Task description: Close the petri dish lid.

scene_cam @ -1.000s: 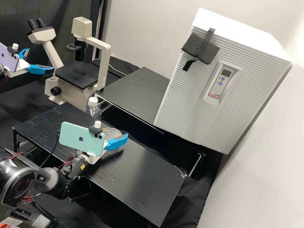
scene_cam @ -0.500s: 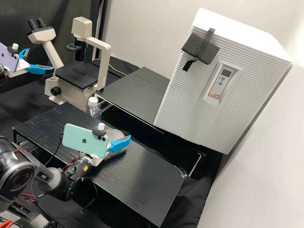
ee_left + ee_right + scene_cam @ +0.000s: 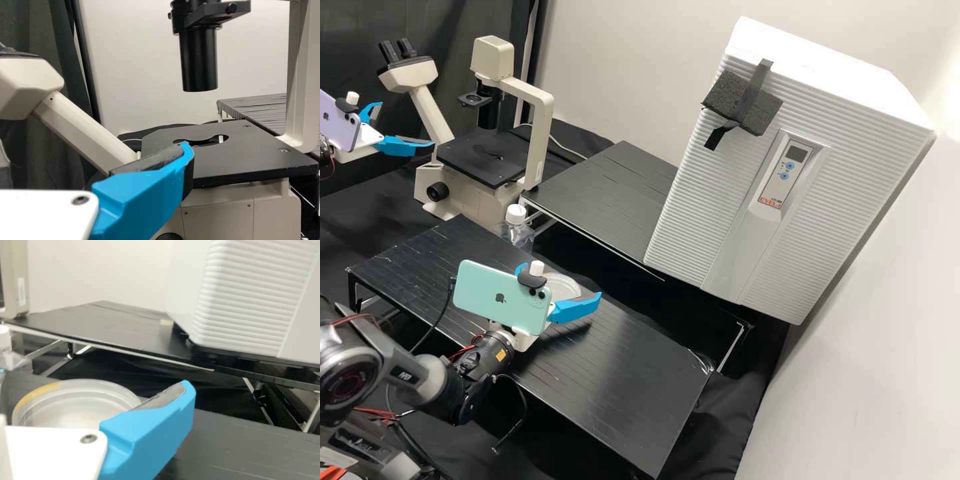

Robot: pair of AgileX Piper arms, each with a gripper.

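Two blue-fingered grippers, both open. R gripper (image 3: 559,283) is over the near black stand (image 3: 620,380), fingers spread wide, gripping nothing; a pale green phone (image 3: 500,303) is mounted behind them. Petri dish (image 3: 75,407), round & clear w/ a yellowish patch on its rim, sits on that stand, approx. btwn the R fingers; can't tell if they touch it, or if its lid is fully seated. L gripper (image 3: 406,123), also wide open & holding nothing, is up near the microscope (image 3: 537,147). Bkgd: white-capped bottle (image 3: 515,223) by the stand's far edge; white ribbed cabinet (image 3: 693,220) w/ a dark foam block (image 3: 743,107) taped on.
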